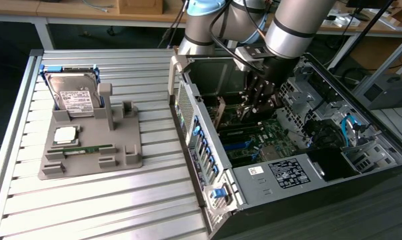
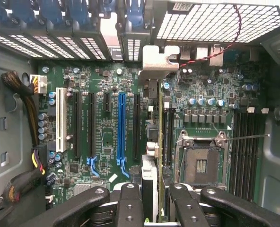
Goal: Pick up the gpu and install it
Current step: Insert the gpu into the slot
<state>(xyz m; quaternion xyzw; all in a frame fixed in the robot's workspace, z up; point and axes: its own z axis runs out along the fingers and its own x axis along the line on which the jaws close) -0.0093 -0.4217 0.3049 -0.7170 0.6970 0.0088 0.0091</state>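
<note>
The hand (image 2: 154, 191) is clamped on the graphics card (image 2: 150, 182). Its dark fingers (image 2: 130, 201) press on either face of the card, which stands on edge between them. From the fingers the card runs straight away from the hand, and its silver bracket (image 2: 155, 64) at the far end reaches the perforated back wall (image 2: 215, 23) of the computer case (image 1: 288, 172).

Directly beneath the hand and card lies the green circuit board (image 2: 107, 142). The card's lower edge hangs among the long slots, but I cannot tell whether it touches one. On one side of the card are a black slot, a blue slot (image 2: 121, 125), more black slots and, farthest from the hand on that side, a white slot (image 2: 61, 118). Past that runs a bundle of sleeved cables (image 2: 17, 94). On the other side of the card sits the open processor socket (image 2: 201, 158) with its metal frame, and beyond it a row of dark memory slots (image 2: 246, 146).

In the exterior view the arm (image 1: 294, 25) comes down into the open case, which lies on its side on the slatted bench (image 1: 87, 205).

Well apart from the hand, outside the case toward the exterior view's left, a grey holder (image 1: 124, 157) rests on the bench. It carries a silver hard drive (image 1: 74, 95) propped upright, a square processor chip (image 1: 66, 134) lying flat, and a narrow green memory stick (image 1: 87, 148) just beside the chip.
</note>
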